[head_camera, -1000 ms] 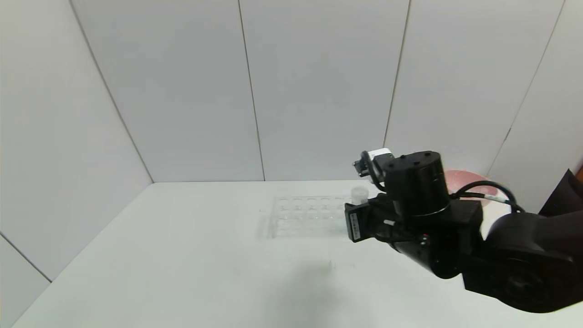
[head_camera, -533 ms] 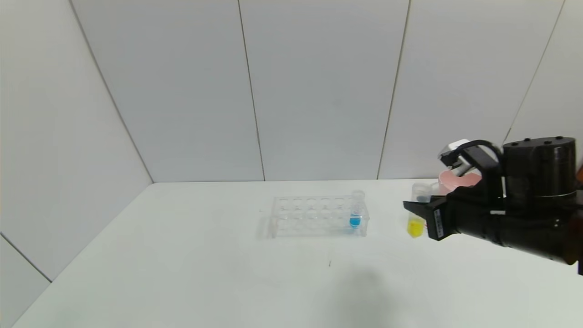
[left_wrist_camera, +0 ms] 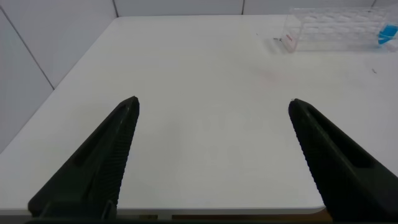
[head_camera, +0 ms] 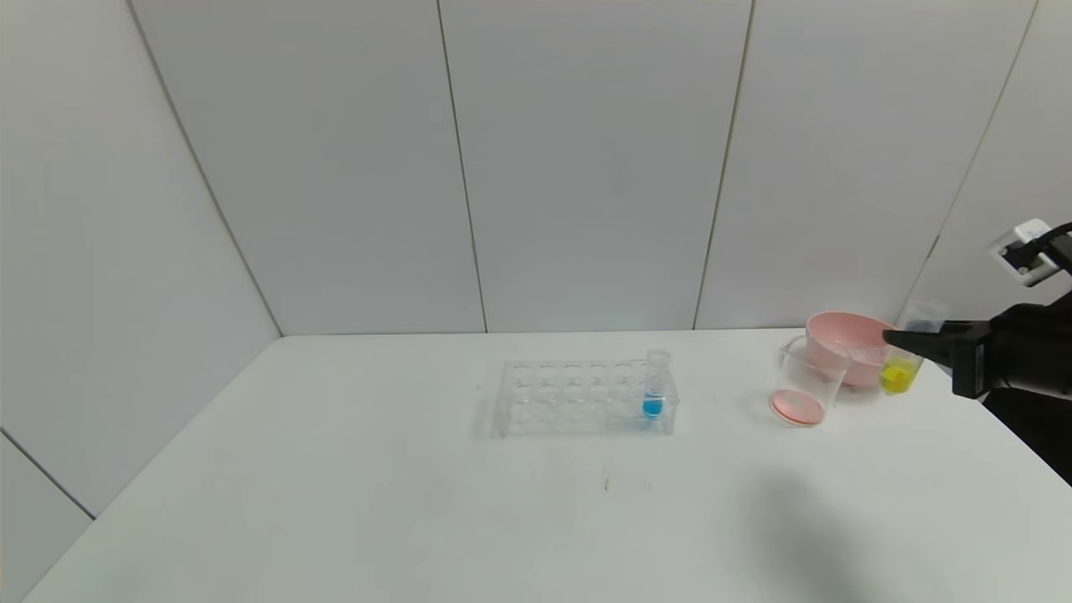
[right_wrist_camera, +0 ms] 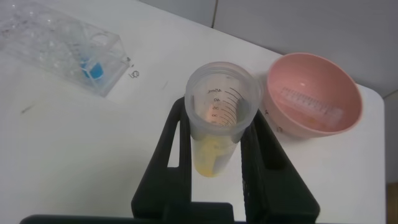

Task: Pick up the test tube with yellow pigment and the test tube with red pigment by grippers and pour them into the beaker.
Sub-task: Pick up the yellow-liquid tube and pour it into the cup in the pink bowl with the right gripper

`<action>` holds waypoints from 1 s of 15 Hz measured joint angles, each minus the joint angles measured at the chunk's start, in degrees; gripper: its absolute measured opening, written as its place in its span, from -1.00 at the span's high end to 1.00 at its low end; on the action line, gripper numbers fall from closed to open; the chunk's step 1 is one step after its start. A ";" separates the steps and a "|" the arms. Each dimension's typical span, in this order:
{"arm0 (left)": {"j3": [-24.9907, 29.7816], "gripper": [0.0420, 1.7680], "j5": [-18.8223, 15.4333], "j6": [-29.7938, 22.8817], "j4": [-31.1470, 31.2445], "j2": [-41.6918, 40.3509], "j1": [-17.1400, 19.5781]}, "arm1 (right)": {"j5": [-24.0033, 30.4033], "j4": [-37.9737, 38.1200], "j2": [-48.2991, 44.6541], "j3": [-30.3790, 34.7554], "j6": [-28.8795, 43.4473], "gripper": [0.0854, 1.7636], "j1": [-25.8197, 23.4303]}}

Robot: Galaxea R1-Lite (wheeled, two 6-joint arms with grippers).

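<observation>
At the near left edge of the surface you'll find the left hand parked low, its two black fingers spread wide apart with nothing between them; it does not appear in the head view. Farther in, at about 12 o'clock in the head view, the clear rack stands with the blue tube upright in its right end. Move to 2 o'clock and you see the beaker standing on the surface, a thin red layer on its bottom. The red tube can't be made out in any view. Just right of the beaker, the right hand reaches in from 3 o'clock, clamped on the yellow tube, which it holds clear of the surface, roughly upright with a slight tilt and yellow liquid in its tip; the right wrist view shows the tube pinched between both fingers. Behind beaker and tube, nearest the wall, sits the pink bowl.
</observation>
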 joint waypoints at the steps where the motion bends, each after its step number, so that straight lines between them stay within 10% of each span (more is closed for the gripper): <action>1: 0.00 -0.94 0.00 -0.02 0.00 0.00 0.00 | 2.29 0.90 0.88 -0.85 -1.76 0.49 -3.15; 15: 0.00 -0.94 0.00 -0.05 0.00 0.00 0.00 | 7.85 32.28 18.74 -32.96 -20.86 0.49 -14.96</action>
